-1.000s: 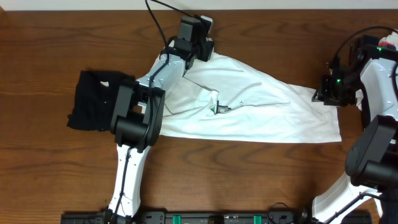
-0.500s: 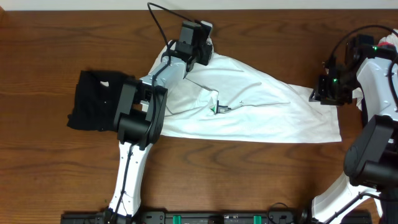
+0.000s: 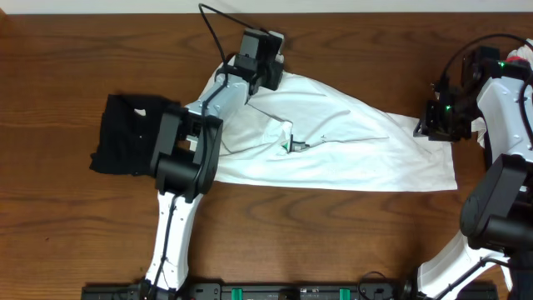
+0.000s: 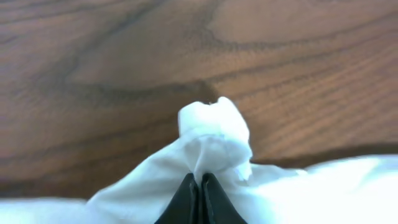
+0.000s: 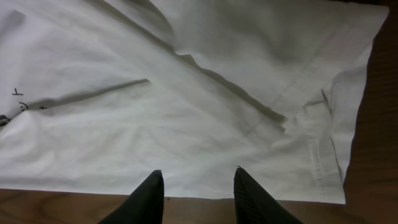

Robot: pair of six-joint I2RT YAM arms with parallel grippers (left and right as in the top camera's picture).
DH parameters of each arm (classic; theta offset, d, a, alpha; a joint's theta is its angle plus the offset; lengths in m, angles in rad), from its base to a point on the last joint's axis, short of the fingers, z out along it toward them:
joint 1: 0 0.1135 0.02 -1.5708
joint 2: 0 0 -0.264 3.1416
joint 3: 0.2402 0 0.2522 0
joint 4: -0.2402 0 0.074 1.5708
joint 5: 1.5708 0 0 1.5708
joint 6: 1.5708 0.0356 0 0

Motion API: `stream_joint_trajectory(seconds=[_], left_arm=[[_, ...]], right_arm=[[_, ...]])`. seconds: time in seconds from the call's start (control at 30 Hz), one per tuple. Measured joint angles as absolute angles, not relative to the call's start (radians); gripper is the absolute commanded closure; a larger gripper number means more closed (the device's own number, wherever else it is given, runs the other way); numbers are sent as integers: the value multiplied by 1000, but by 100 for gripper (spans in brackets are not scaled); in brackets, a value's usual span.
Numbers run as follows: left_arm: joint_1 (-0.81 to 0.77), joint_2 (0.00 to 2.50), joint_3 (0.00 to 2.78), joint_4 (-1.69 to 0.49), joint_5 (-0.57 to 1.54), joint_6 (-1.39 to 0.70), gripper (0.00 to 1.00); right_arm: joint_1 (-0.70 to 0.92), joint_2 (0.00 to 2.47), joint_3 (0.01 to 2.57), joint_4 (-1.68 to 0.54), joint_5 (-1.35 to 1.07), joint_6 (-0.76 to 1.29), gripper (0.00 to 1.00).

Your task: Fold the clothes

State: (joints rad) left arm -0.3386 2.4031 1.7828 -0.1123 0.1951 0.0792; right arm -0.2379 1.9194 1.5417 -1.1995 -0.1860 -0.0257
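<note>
White T-shirt lies spread and rumpled across the wooden surface, reaching from one tool to the other.

Left tool: closed, dark fingers pressed together on a pinch of the shirt's white cloth. The pinched fabric bunches up in a small knob right at the tips. Bare wood lies beyond that knob, and more white cloth spreads to either side below the tips. Overhead, this grip sits at the shirt's far corner.

Right tool: open, its two dark fingers set apart with no cloth between them. It is at the shirt's opposite end, over the stitched edge. In the wrist view the fabric fills the area ahead of the tips. A long diagonal fold runs across it, and a folded-over seamed flap lies ahead and to the right. A strip of wood shows just under the fingers. I cannot tell whether the tips touch the cloth.

Green print is partly buried in a crease mid-shirt, between the two tools. A few small black marks are visible nearby.

Black garment lies crumpled in a heap beside the left arm, well apart from the left tool. It is close to the shirt's edge; contact is hidden by the arm.
</note>
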Motion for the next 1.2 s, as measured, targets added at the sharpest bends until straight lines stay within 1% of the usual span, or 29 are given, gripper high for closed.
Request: stream_joint_trajectory(seconds=[0.33, 0.43, 0.63, 0.8, 0.9, 0.93, 1.03, 1.13, 1.2], left_arm=[[-339, 2216, 1784, -387, 195, 83, 94], [-339, 2199, 1785, -484, 196, 84, 94], [-354, 2196, 1784, -767, 196, 84, 94], [-384, 2196, 1784, -924, 196, 82, 93], [-402, 2196, 1784, -957, 194, 86, 84], [-405, 2196, 1784, -955, 194, 86, 77], [-410, 2195, 1785, -942, 173, 86, 73], [-408, 2188, 1796, -915, 126, 87, 61], [-408, 2174, 1802, -872, 98, 92, 56]], right_arm=[[-238, 1919, 1542, -1193, -186, -26, 64], [-238, 1919, 1542, -1193, -186, -26, 64], [-238, 1919, 1542, -1189, -186, -26, 64], [-238, 1919, 1542, -1188, -186, -26, 63], [-238, 1919, 1542, -1185, -186, -26, 63], [-238, 1919, 1542, -1183, -186, -26, 63], [-238, 1919, 1542, -1177, -186, -26, 63], [-238, 1919, 1542, -1177, -186, -26, 62], [-238, 1919, 1542, -1177, -186, -26, 62]])
